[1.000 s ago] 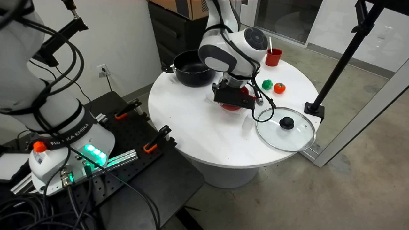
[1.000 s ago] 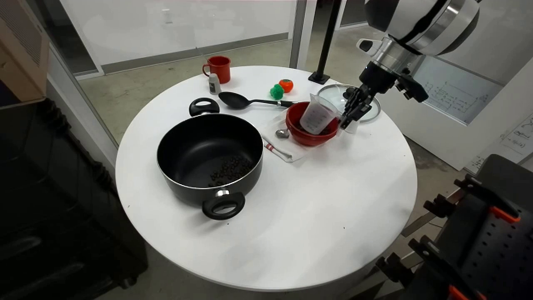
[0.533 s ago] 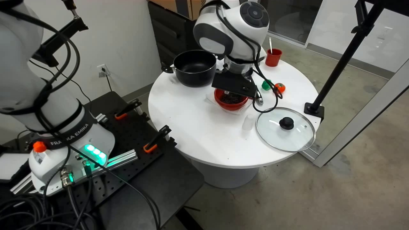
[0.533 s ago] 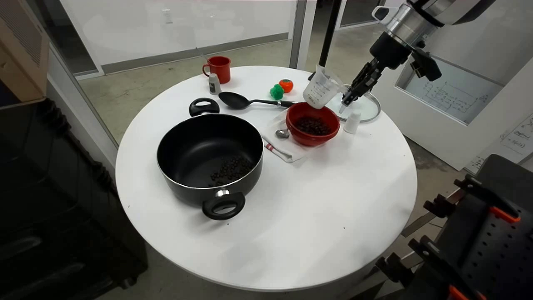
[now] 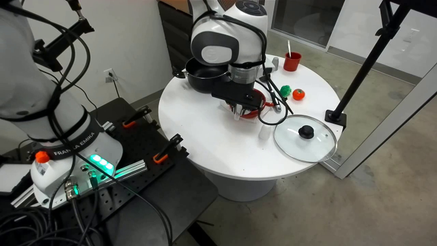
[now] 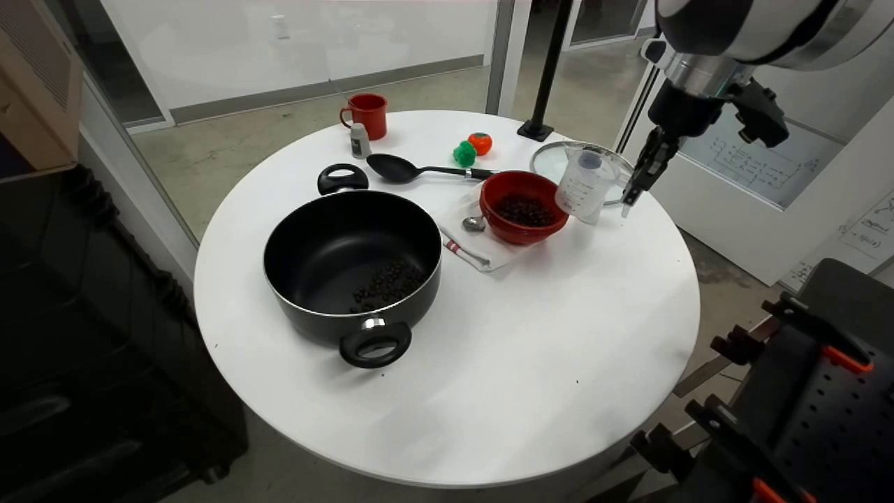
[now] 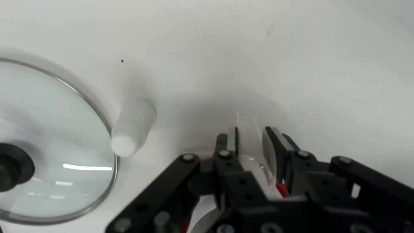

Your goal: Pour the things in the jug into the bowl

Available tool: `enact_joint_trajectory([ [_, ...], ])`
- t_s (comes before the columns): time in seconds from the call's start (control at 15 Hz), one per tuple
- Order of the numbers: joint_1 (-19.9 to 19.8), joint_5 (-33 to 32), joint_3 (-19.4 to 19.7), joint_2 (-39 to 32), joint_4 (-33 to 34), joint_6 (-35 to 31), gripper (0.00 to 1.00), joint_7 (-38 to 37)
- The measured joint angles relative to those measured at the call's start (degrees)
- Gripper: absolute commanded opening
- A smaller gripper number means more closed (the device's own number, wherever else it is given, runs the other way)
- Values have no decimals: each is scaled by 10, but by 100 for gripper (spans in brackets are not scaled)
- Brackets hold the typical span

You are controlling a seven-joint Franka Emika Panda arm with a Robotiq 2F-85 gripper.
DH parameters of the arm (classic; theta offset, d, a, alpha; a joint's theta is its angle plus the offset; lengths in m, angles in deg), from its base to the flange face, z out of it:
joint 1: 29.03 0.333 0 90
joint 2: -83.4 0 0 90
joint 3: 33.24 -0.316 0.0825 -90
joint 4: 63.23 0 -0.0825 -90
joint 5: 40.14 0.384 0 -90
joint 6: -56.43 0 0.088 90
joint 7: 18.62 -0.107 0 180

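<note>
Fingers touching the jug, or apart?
Touching. The wrist view shows it: the jug's clear handle is pinched between the fingers, one on each side.

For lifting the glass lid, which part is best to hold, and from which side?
Probably the black knob at the middle of the glass lid, pinched from above: the lid lies knob-up on the table, and the knob stands out from the broad glass.
</note>
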Motion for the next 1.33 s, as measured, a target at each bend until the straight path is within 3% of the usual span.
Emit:
enact_joint_trajectory([
  [0.2, -3, -76, 22, 0, -12, -1, 6, -72],
  [0.47, -39, -123, 25, -18, -3, 0, 6, -94],
  [0.87, -104, -152, -5, -154, 96, 0, 6, -94],
  [1.0, -123, -160, -17, -188, 135, 7, 53, -94],
  [1.13, -139, -165, -28, -213, 169, 24, 57, -93],
  [1.33, -152, -171, -36, -252, 206, 37, 77, -93],
])
